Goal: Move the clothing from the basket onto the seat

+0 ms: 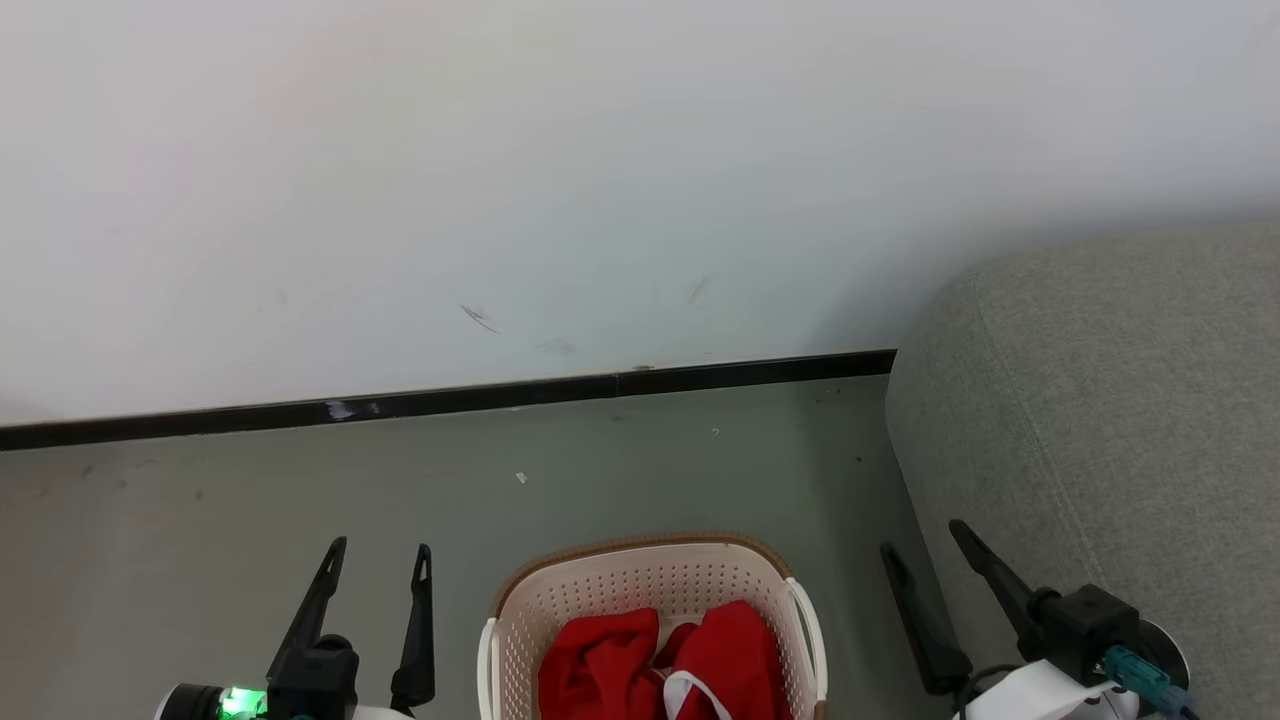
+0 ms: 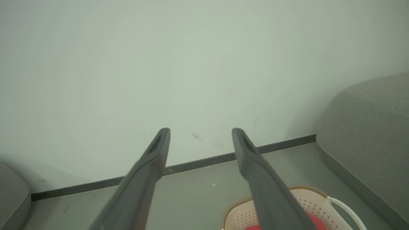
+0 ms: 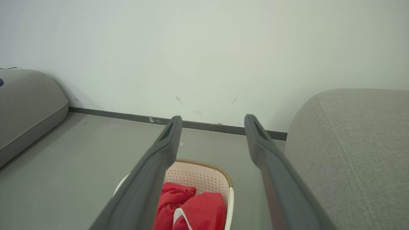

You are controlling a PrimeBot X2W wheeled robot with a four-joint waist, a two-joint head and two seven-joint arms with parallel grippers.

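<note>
The cream perforated basket with a brown rim stands on the floor at the bottom centre of the head view, and red clothing with white trim lies bunched inside it. The grey seat rises at the right. My left gripper hangs open to the left of the basket, nothing between its fingers. My right gripper hangs open between basket and seat, also empty. The right wrist view looks down on the basket, the clothing and the seat. The left wrist view catches the basket and seat.
A white wall with a dark baseboard runs behind the grey floor. A second grey cushion sits on the floor off to the left in the right wrist view.
</note>
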